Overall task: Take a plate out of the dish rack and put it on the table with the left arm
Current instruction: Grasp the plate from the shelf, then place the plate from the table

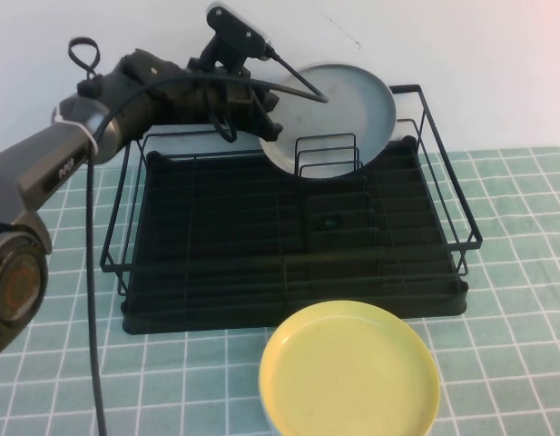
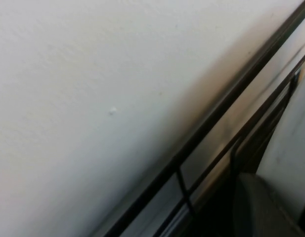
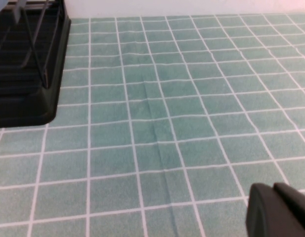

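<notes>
Plate (image 1: 338,113) leans at the dish rack's (image 1: 289,272) far side, left claw (image 1: 266,113) clamped on its rim; yellow plate (image 1: 349,372) near; right claw (image 3: 278,212) over counter (image 3: 192,123), grip unclear

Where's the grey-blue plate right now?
High view: the plate stands tilted at the dish rack's back, right of centre, with the left gripper at its left edge.

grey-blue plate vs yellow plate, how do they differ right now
The grey-blue plate stands tilted on edge at the back of the dish rack; the yellow plate lies flat on the table in front of it. The left gripper is at the grey-blue plate's edge; nothing touches the yellow plate. Colours differ. The right gripper hovers over bare tiles. Both plates are round, similar in size, with low rims.
</notes>
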